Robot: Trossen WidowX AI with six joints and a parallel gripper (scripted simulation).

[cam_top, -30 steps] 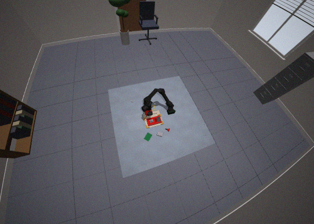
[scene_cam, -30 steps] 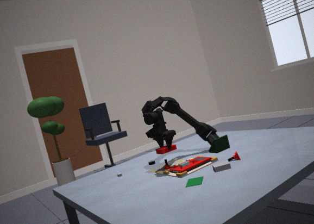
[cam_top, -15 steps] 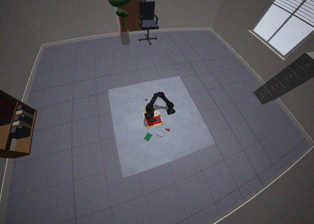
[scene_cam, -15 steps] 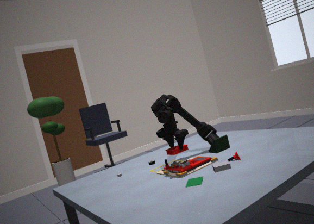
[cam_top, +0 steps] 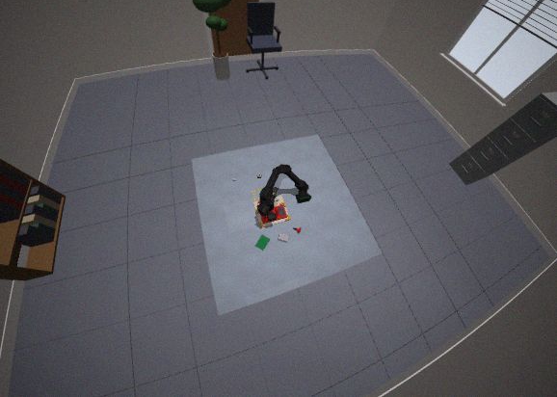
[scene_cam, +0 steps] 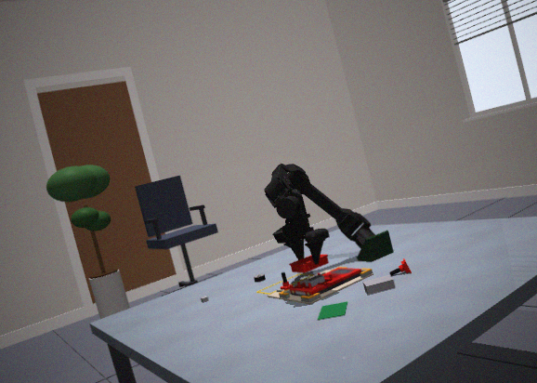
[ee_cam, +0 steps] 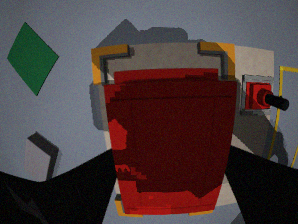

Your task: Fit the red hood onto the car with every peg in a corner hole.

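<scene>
Gripper (scene_cam: pixel 310 257) clamps the red hood (scene_cam: pixel 308 263) — level, roof up, above the chassis (scene_cam: pixel 325 281) — long axis unclear.

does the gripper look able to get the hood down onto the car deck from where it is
Probably yes. The gripper holds the hood just above the car, roughly over its engine end, with nothing between them. Whether pegs meet holes can't be told.

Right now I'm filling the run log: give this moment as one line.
phase: carry | gripper: jaws shut on hood | hood: held above car, not seated | pegs: hidden
</scene>
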